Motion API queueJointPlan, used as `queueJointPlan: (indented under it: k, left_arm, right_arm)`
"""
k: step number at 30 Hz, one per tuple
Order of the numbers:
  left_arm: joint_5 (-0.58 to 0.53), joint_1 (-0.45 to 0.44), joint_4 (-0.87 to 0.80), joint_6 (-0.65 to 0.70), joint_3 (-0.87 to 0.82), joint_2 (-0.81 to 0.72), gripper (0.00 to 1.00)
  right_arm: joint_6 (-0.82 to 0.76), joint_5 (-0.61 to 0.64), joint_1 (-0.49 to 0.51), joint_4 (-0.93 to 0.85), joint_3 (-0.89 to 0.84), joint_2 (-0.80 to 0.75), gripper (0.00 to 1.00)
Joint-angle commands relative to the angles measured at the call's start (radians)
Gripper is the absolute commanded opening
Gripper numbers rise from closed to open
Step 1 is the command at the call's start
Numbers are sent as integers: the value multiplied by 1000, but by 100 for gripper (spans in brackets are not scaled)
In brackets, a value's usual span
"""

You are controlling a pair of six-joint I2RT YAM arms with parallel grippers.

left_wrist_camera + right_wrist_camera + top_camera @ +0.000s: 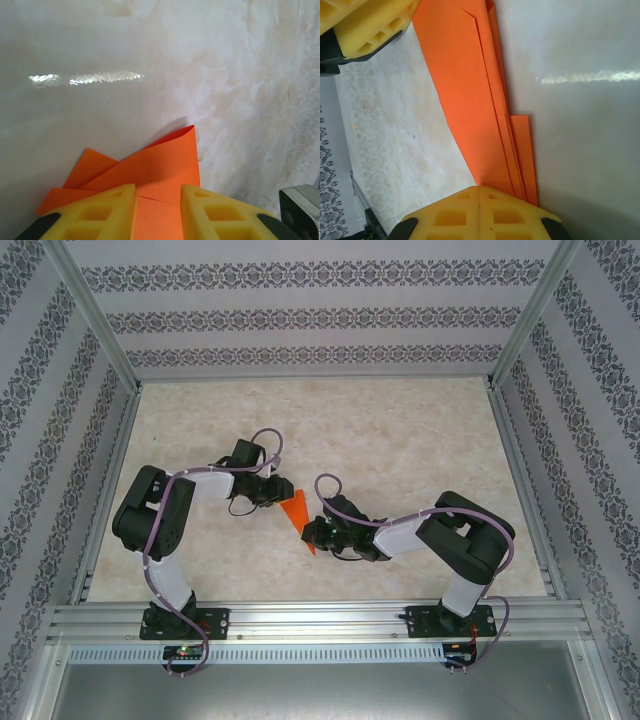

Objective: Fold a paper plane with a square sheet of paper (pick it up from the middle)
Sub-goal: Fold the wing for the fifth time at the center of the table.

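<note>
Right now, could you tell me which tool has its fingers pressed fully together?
The right tool: its yellow fingers meet without a gap, pinching the folded orange paper. The left tool has its fingers apart, with paper showing between them.

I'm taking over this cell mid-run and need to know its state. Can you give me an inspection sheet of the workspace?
Surface: pale marbled table, glossy, with glare streaks.
Job's things: orange paper, folded in layers into a narrowing wedge, spanning between the two grippers.
Clutter: nothing seen.
Grippers: right gripper shut on the paper's narrow end; left gripper has its fingers apart with the paper's wide end between them, grip unclear.
Cables: purple cables loop along both arms.
Surroundings: patterned walls; aluminium rail under the arm bases.
</note>
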Motion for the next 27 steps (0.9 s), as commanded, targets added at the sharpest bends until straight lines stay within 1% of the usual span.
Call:
queueJointPlan:
  k: [1,10,14,21,25,27]
  left_arm:
    - [-8,30,49,37,30,21,32]
    - [-12,79,59,37,45,23,32]
    - [5,90,47,26,66,12,33]
    - [-15,92,-32,3,101,-77,36]
    - [-86,92,-125,10,104,-161,39]
    - [-69,91,-136,-10,91,-195,40]
  right_arm:
    - [-23,-14,12,-221,-61,70,0]
    - [-23,-16,12,-211,-54,79,0]
    - [-16,-16,12,-203,-47,86,0]
    - [-19,-13,11,-200,-17,85,1]
    - [-21,-1,11,-211,2,88,1]
    - [-12,9,11,-210,2,84,2]
